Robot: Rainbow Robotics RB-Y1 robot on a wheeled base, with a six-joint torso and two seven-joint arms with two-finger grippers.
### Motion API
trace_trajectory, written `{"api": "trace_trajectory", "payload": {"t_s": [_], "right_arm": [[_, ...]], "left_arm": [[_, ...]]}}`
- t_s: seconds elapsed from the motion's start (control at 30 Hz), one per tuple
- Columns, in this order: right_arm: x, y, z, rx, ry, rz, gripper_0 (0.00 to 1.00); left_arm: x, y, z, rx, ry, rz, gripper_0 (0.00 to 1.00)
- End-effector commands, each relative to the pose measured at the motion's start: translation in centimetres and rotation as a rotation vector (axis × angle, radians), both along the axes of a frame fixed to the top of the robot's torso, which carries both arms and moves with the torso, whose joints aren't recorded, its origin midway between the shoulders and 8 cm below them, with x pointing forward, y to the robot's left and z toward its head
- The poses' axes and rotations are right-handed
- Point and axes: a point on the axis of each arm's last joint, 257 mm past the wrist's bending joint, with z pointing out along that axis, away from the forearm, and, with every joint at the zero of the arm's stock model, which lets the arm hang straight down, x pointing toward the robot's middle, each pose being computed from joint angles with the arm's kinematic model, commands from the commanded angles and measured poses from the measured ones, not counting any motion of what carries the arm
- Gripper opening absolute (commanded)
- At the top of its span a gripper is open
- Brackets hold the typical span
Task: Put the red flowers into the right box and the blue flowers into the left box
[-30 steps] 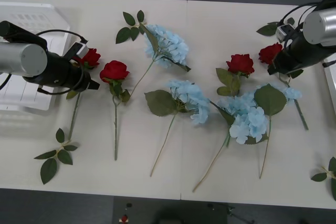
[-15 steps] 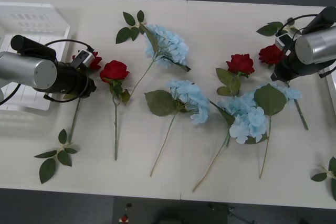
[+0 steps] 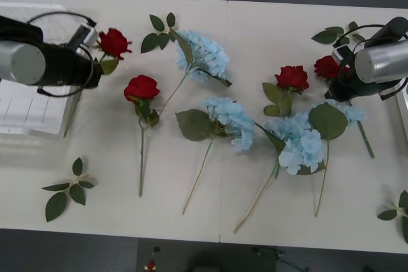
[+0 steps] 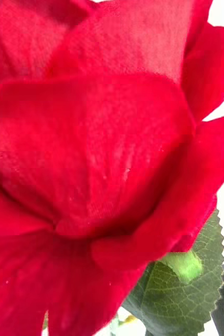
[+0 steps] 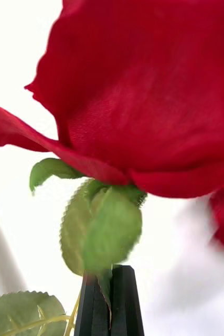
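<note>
While pinching a deep-red artificial rose (image 3: 114, 42) beneath its bloom, left hand (image 5: 109, 299) sits beside white plastic tray (image 3: 25, 109) | right hand (image 3: 344, 84): grip unclear, against another red rose (image 3: 327, 66)

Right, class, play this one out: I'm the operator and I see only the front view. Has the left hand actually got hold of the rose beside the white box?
Observer: Yes. The left wrist view shows the left hand with its black fingers pressed together on the held rose, at the leafy stem just under the bloom.
Operator: And the right hand?
Observer: The right hand is close against the far-right rose; its wrist view has the bloom very near, with a green leaf beneath it.
</note>
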Motion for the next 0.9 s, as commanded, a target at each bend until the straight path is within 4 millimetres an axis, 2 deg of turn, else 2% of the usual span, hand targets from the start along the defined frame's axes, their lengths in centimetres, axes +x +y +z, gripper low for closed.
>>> {"api": "trace_trajectory", "payload": {"t_s": [0.03, 0.1, 0.13, 0.2, 0.23, 0.37, 0.43, 0.57, 0.63, 0.7, 0.73, 0.83, 0.9], "right_arm": [[1.0, 1.0, 0.5, -0.008, -0.020, 0.030, 0.62], [1.0, 1.1, 0.3, -0.003, -0.023, 0.028, 0.36], [1.0, 1.1, 0.3, -0.004, -0.023, 0.026, 0.28], [1.0, 1.1, 0.3, 0.002, -0.026, 0.024, 0.05], [1.1, 1.2, 0.3, 0.002, -0.026, 0.025, 0.00], [1.2, 1.2, 0.4, 0.007, -0.032, 0.023, 0.00], [1.2, 1.2, 0.4, 0.009, -0.034, 0.022, 0.00], [1.8, 1.2, 1.2, 0.022, -0.056, 0.016, 0.00], [2.5, 1.1, 2.8, 0.030, -0.078, 0.014, 0.00], [3.2, 0.6, 5.8, 0.047, -0.094, 0.000, 0.00], [3.3, 0.6, 6.5, 0.055, -0.093, -0.004, 0.00], [3.0, -0.6, 11.4, 0.116, -0.089, -0.041, 0.00], [2.4, -1.4, 13.5, 0.167, -0.087, -0.068, 0.00]], "left_arm": [[0.9, -2.0, 16.2, -0.117, -0.201, -0.064, 0.00], [-0.4, -5.4, 20.8, -0.255, -0.227, -0.110, 0.00], [-1.0, -6.9, 21.7, -0.303, -0.223, -0.132, 0.00], [-2.5, -11.9, 24.3, -0.467, -0.225, -0.188, 0.00], [-3.4, -15.1, 25.5, -0.567, -0.228, -0.228, 0.00], [-5.2, -23.4, 27.3, -0.741, -0.268, -0.340, 0.00], [-5.7, -25.8, 27.6, -0.787, -0.274, -0.366, 0.00], [-7.1, -32.1, 27.5, -0.878, -0.266, -0.426, 0.00], [-7.8, -34.5, 27.5, -0.901, -0.256, -0.449, 0.00], [-8.6, -37.0, 27.8, -0.925, -0.245, -0.476, 0.00], [-8.7, -37.5, 27.9, -0.929, -0.241, -0.481, 0.00], [-9.3, -38.7, 28.4, -0.983, -0.225, -0.487, 0.00], [-9.5, -38.8, 28.5, -0.999, -0.210, -0.489, 0.00]]}}
